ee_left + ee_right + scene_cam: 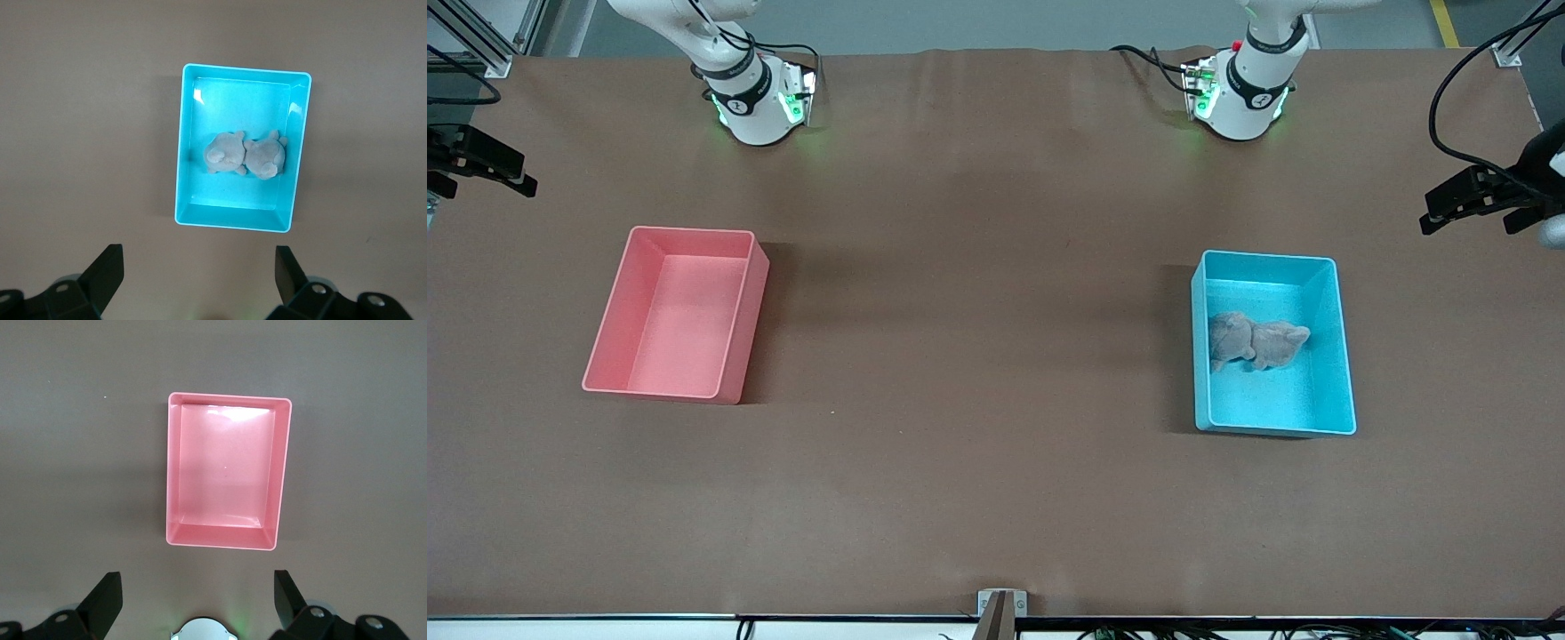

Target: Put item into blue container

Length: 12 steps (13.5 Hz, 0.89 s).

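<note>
The blue container (1270, 259) stands on the brown table toward the left arm's end. A grey plush toy (1256, 341) lies on its floor, in the middle. From high up, the left wrist view shows the same blue container (245, 69) with the plush toy (244, 155) in it. My left gripper (198, 267) is open and empty over bare table just off one short wall of the bin. My right gripper (198, 587) is also open and empty, high over bare table beside the pink bin. Both grippers show in the front view.
An empty pink bin (694, 231) of the same shape stands toward the right arm's end, seen from above as the pink bin (230, 397) in the right wrist view. The right arm's base (205, 630) shows below its fingers. My black grippers (1476, 200) stick in at the table's ends.
</note>
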Motion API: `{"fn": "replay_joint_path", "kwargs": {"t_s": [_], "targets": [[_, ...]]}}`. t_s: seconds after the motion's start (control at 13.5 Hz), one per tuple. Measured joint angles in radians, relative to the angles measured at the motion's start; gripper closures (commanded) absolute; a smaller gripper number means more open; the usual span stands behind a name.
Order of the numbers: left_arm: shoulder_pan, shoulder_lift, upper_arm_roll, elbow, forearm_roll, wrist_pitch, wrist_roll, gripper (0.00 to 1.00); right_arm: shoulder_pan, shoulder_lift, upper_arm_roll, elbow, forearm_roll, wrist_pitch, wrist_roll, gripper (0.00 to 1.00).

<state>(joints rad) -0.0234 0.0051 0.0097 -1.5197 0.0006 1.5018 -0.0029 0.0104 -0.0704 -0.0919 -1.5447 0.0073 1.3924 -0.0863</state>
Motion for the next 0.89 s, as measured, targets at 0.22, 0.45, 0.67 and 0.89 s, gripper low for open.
{"fn": "replay_joint_path", "kwargs": {"t_s": [0.22, 0.45, 0.67, 0.89], "targets": [[0.0, 0.0, 0.0, 0.0, 0.0, 0.0, 0.0, 0.0, 0.002, 0.0, 0.001, 0.001, -0.003, -0.001, 0.0, 0.0], [0.0, 0.0, 0.0, 0.0, 0.0, 0.0, 0.0, 0.0, 0.002, 0.0, 0.001, 0.001, -0.003, -0.004, 0.0, 0.0], [0.0, 0.0, 0.001, 0.0, 0.0, 0.0, 0.0, 0.0, 0.002, 0.0, 0.001, 0.001, -0.003, -0.011, 0.0, 0.0], [0.0, 0.0, 0.001, 0.0, 0.0, 0.0, 0.0, 0.0, 0.002, 0.0, 0.001, 0.001, -0.003, -0.016, 0.0, 0.0]]}}
